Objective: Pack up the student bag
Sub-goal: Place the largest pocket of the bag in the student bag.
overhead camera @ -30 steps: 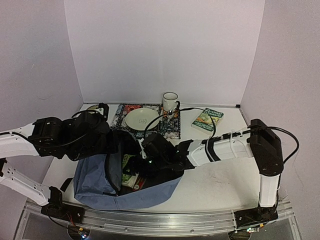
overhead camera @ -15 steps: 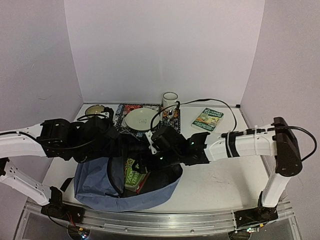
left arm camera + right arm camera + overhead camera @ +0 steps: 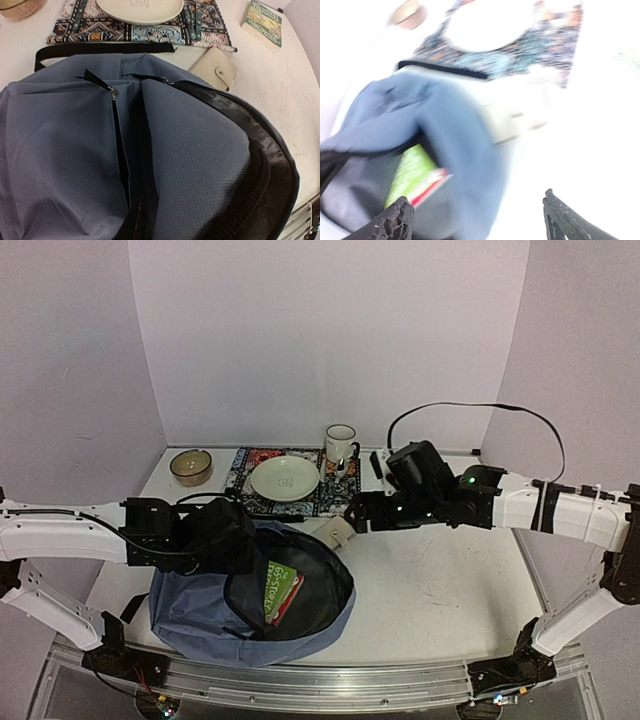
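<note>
The student bag [image 3: 190,605] lies on the near left part of the desk [image 3: 450,580], in front of the patterned placemat [image 3: 245,462], and it is the biggest thing there. Its main zipper is undone and the mouth gapes wide toward the right. Inside the mouth a green book with a red edge [image 3: 282,590] leans against the dark lining. The left arm [image 3: 60,535] reaches in from the left and its black wrist sits at the left rim of the bag mouth. The left fingers are hidden under it, so I cannot tell if they are apart or together, or if they hold the fabric. The right fingers [image 3: 395,222] stand wide apart with nothing between them. They hang above the desk, just right of the bag and near a beige wallet [image 3: 338,531] that lies flat between the bag and the placemat. The right wrist picture is blurred. On the placemat rests a pale plate [image 3: 284,478], behind it stands a white mug [image 3: 340,443], and a small bowl [image 3: 190,465] is at the far left. A second green book [image 3: 265,17] lies on the desk to the right of the placemat.
</note>
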`<action>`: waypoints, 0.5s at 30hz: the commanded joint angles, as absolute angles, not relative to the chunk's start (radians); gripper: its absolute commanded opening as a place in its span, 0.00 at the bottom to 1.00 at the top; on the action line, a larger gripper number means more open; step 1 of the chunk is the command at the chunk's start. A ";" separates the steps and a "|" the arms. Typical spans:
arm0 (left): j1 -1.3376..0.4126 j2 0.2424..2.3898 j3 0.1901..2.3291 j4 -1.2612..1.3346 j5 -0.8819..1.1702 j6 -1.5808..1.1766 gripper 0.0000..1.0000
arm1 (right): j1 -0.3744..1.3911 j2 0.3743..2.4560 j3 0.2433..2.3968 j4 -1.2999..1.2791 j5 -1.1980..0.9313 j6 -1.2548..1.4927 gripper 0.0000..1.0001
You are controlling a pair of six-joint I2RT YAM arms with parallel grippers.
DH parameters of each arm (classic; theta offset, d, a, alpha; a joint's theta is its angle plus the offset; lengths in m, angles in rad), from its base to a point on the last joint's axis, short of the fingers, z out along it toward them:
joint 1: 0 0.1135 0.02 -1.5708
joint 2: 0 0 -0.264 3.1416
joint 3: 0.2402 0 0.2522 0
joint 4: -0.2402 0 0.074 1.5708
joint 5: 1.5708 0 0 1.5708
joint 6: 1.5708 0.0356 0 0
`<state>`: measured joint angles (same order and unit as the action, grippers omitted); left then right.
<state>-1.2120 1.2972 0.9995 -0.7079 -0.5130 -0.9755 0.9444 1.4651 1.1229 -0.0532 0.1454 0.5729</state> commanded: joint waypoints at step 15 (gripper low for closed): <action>-1.036 1.169 0.870 -0.441 -0.290 -0.886 0.73 | 0.353 1.642 1.094 0.083 0.050 0.551 0.86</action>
